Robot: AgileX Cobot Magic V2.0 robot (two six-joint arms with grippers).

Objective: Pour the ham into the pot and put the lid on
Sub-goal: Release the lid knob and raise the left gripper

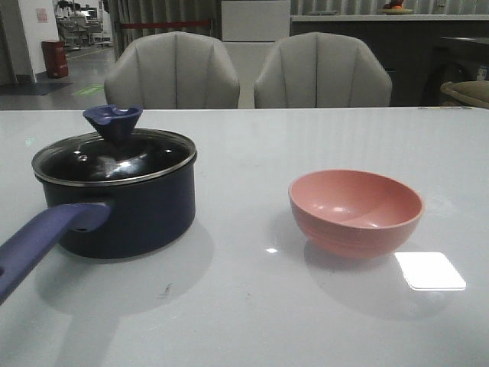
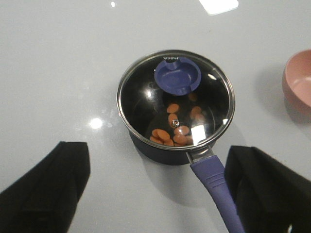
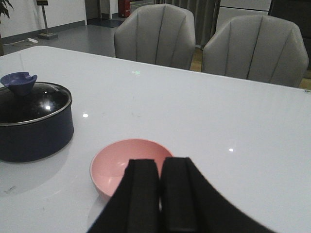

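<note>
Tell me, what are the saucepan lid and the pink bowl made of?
The lid looks like clear glass in a shiny metal rim: the ham slices show through it. Its blue knob seems matte plastic. The pink bowl looks like matte plastic or melamine, with only soft highlights, though glazed ceramic cannot be ruled out.

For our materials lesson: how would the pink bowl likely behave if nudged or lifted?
The pink bowl looks thin-walled and empty, so probably light. Its rounded underside and the glossy table suggest it would slide or rock rather than stay put. The matte finish hints at plastic, so likely not fragile, though that is uncertain.
</note>
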